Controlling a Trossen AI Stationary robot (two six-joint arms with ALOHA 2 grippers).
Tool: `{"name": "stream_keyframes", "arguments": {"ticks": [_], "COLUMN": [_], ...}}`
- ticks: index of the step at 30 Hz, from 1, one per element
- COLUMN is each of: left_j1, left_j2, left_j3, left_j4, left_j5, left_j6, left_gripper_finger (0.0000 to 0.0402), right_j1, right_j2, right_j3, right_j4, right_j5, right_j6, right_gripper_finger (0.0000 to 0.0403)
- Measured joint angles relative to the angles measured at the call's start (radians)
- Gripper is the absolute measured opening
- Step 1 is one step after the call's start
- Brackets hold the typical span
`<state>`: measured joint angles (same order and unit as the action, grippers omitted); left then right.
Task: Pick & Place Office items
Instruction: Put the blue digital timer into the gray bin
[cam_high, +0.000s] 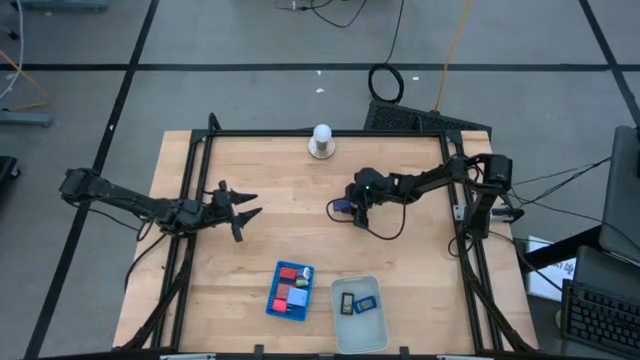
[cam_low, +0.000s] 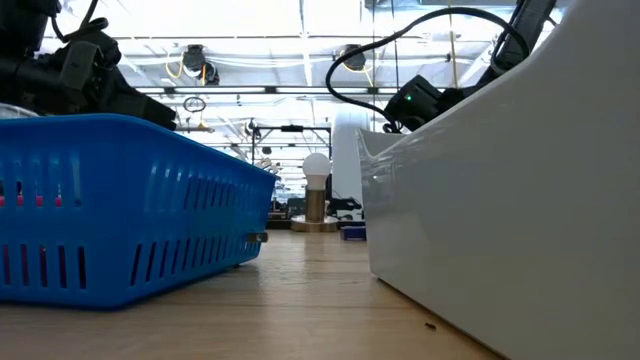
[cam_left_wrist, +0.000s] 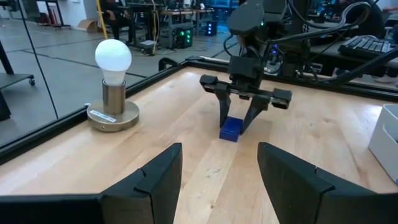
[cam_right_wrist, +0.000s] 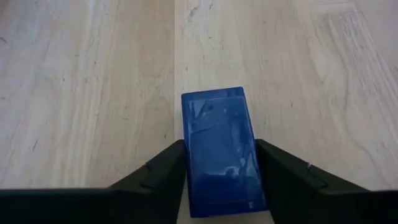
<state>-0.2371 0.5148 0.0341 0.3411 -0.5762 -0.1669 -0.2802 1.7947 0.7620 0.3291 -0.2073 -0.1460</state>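
The right gripper stands near the middle of the table, fingers pointing down onto a dark blue rectangle. In the right wrist view its two fingers press against the long sides of the piece — closed on it, with no gap showing on either side. From the left wrist view the dark blue rectangle sits low between those fingers, at or just above the wood; whether it has left the surface cannot be told.

The left gripper hovers at about nine o'clock from the right one, well apart, its fingers spread partway with nothing between them.

At about six o'clock from the centre, near the table's front edge, lies a blue tray holding red blocks and a light blue rectangle. Just beside it, at its three o'clock, a whitish-grey tray holds a black rectangular piece and a small blue piece.

At twelve o'clock, by the far edge, the white ball on its round base stands upright — clear of both arms.
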Motion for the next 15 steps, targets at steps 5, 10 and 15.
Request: {"name": "stream_keyframes", "arguments": {"ticks": [5, 10, 15], "left_j1": [0.0, -0.001, -0.001], "left_j2": [-0.001, -0.029, -0.115], "left_j3": [0.0, 0.0, 0.0], "left_j4": [0.005, -0.021, -0.154], "left_j5": [0.002, 0.057, 0.025], "left_j6": [0.0, 0.024, 0.03], "left_gripper_finger": [0.0211, 0.0211, 0.0211], "right_j1": [0.0, 0.0, 0.0], "right_j2": [0.0, 0.0, 0.0], "right_j3": [0.0, -0.001, -0.001], "right_j4": [-0.002, -0.007, -0.016], "right_j5": [-0.002, -0.002, -0.002], "right_j6": [0.001, 0.002, 0.002], "right_gripper_finger": [0.0151, 0.0159, 0.0175]}}
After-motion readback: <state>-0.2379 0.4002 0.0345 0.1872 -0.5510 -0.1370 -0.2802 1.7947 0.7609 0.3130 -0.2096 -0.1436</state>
